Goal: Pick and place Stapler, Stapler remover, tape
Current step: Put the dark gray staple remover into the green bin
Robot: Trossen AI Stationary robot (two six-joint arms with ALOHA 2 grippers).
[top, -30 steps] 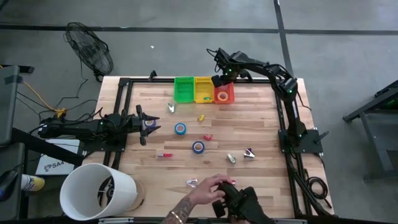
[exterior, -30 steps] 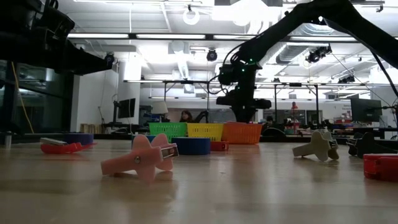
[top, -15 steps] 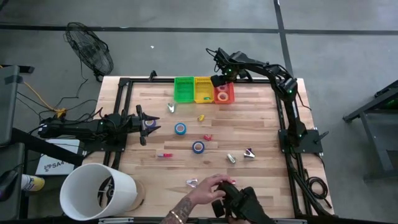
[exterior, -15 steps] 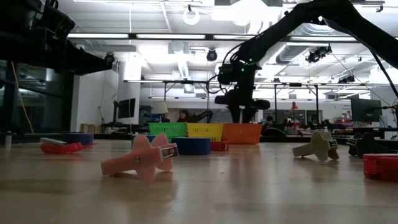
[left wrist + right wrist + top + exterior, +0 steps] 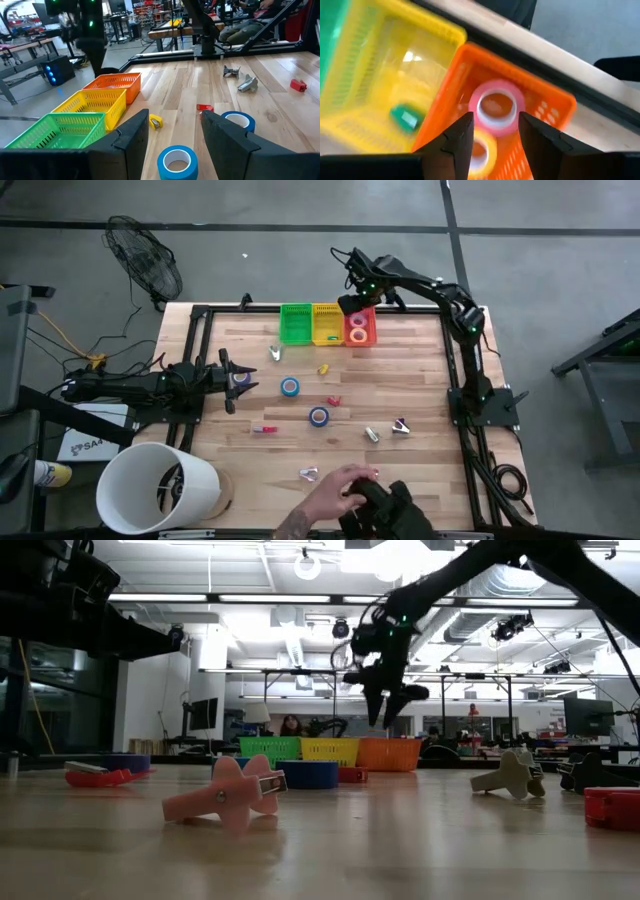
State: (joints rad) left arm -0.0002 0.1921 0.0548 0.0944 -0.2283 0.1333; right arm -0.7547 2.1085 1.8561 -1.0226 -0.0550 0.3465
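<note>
My right gripper [image 5: 353, 302] hangs open above the orange basket [image 5: 366, 320], clear of it; in the low view my right gripper [image 5: 388, 705] is tipped. Through its fingers [image 5: 465, 131] I see a pink tape roll [image 5: 496, 107] lying beside a yellow roll [image 5: 481, 150] inside that basket. My left gripper [image 5: 238, 378] waits open at the table's left, well above the wood. Two blue tape rolls [image 5: 289, 387] [image 5: 318, 416] lie flat mid-table; the nearer one [image 5: 176, 162] sits just ahead of the left fingers. Silvery staple removers [image 5: 275, 352] [image 5: 400, 426] and small red staplers [image 5: 333, 401] [image 5: 263, 429] lie scattered.
A green basket [image 5: 295, 323] and a yellow basket [image 5: 327, 323] stand beside the orange one at the far edge; the yellow holds a small green item [image 5: 405, 117]. A person's hand [image 5: 330, 492] with a dark object reaches over the near edge. A white bucket [image 5: 158, 488] stands off the near-left corner.
My right gripper has risen from just above the orange basket, drifted slightly toward the far edge and tipped. The pink roll stays in the basket. The person's hand has drawn back a little toward the near edge.
</note>
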